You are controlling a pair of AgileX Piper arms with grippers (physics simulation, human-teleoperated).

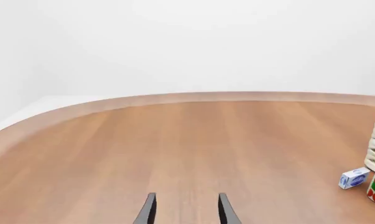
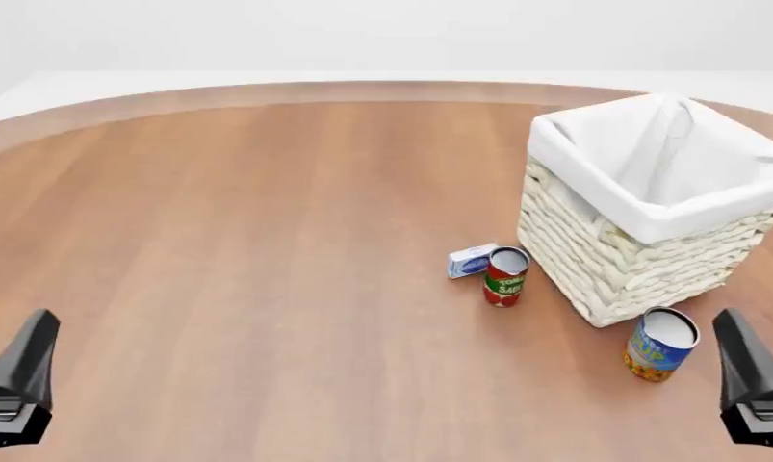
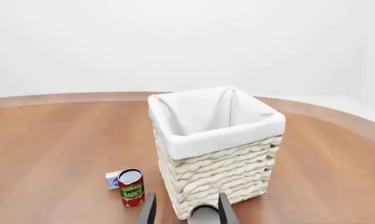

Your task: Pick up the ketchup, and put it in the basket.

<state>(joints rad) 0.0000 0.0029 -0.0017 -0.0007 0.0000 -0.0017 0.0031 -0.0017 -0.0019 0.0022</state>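
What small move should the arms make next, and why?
Probably raise the right gripper a little to look into and behind the basket. No ketchup bottle shows in any view: only a red tomato can, a blue can and a small box. Both it and the left gripper are open, holding nothing.

A broad, warm brown wooden tabletop (image 2: 258,241) with fine lengthwise grain fills most of the front view. Its far edge curves in a smooth arc and carries a slightly paler wooden band along the rim. Beyond that edge lies a flat, pale white floor (image 2: 52,87), which meets a plain white wall (image 2: 360,34) with no visible seams or openings. The light is soft and even, throwing only faint shadows on the wood.
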